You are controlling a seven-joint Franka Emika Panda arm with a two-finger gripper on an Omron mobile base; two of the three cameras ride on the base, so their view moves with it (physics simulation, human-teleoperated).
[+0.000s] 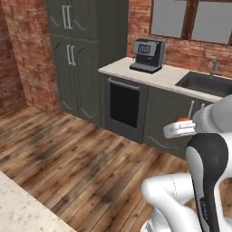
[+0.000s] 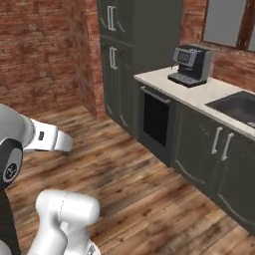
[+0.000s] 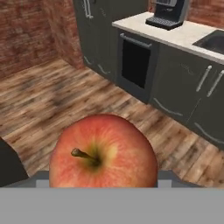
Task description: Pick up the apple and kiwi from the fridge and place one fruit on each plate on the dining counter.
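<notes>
Red apple point(image 3: 103, 151) | apparently clamped in end effector point(image 3: 103, 179) | above wooden floor point(image 3: 52, 96)

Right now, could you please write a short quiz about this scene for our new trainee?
1. True or false: the gripper holds the apple.
2. What machine stands on the wall counter? A) toaster B) coffee machine C) kettle
3. What is the floor made of?

Key: 1. True. 2. B, the coffee machine, left of the sink. 3. Wooden planks.
</notes>
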